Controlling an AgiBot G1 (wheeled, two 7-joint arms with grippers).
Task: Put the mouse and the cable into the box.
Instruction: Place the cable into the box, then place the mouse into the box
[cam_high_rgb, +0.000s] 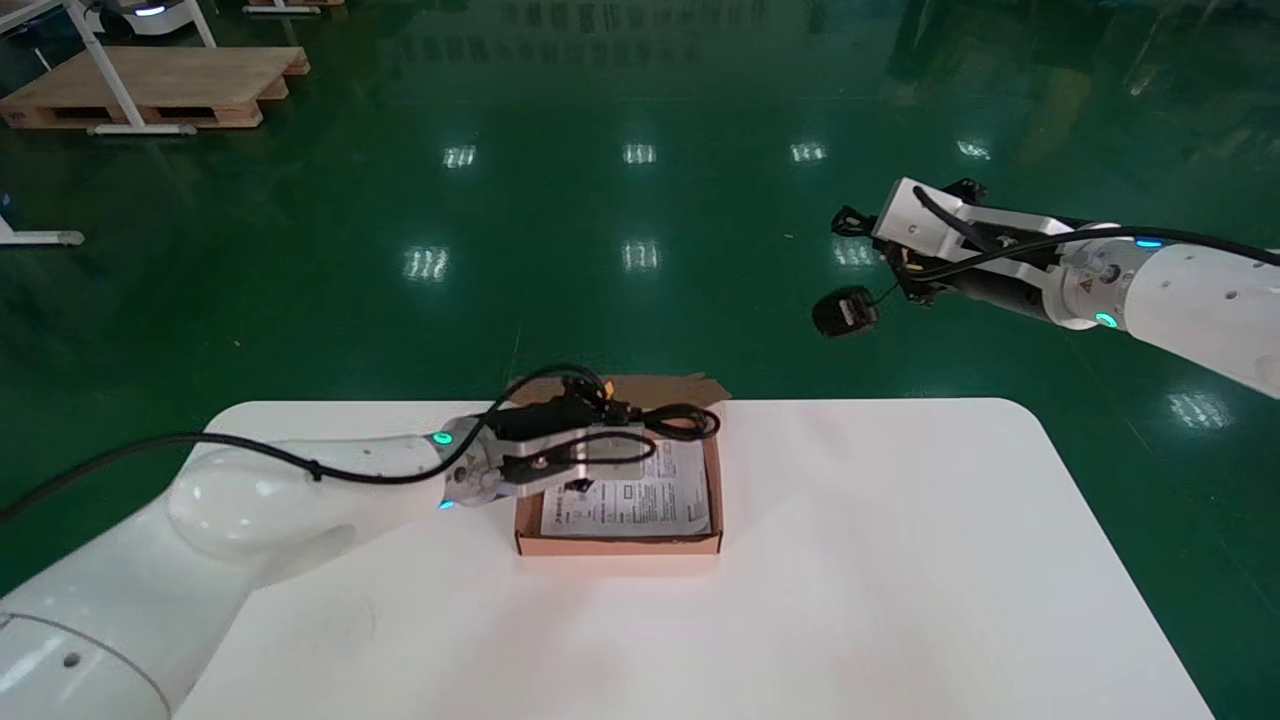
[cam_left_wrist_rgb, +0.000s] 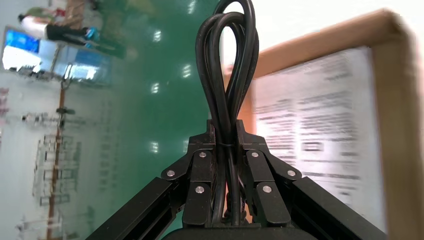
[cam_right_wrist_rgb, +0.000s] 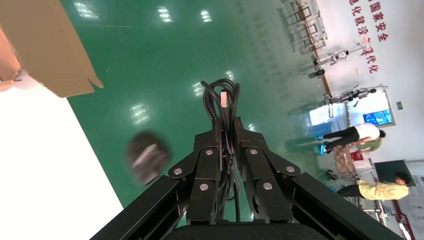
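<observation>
The open cardboard box (cam_high_rgb: 618, 545) sits on the white table with a printed leaflet (cam_high_rgb: 640, 500) lying in it. My left gripper (cam_high_rgb: 645, 438) hovers over the box's far part, shut on a coiled black cable (cam_high_rgb: 688, 420). In the left wrist view the cable (cam_left_wrist_rgb: 227, 60) loops out past the left gripper (cam_left_wrist_rgb: 226, 127), above the box rim (cam_left_wrist_rgb: 395, 100). My right gripper (cam_high_rgb: 862, 228) is raised beyond the table's far right corner, over the floor. It is shut on the mouse cord (cam_right_wrist_rgb: 222, 97), and the black mouse (cam_high_rgb: 845, 310) dangles below it, blurred (cam_right_wrist_rgb: 147, 156).
The white table (cam_high_rgb: 850, 560) has bare surface right of and in front of the box. The box's flap (cam_high_rgb: 690, 385) sticks out past the far edge. Green floor lies beyond, with a wooden pallet (cam_high_rgb: 160, 85) far off to the left.
</observation>
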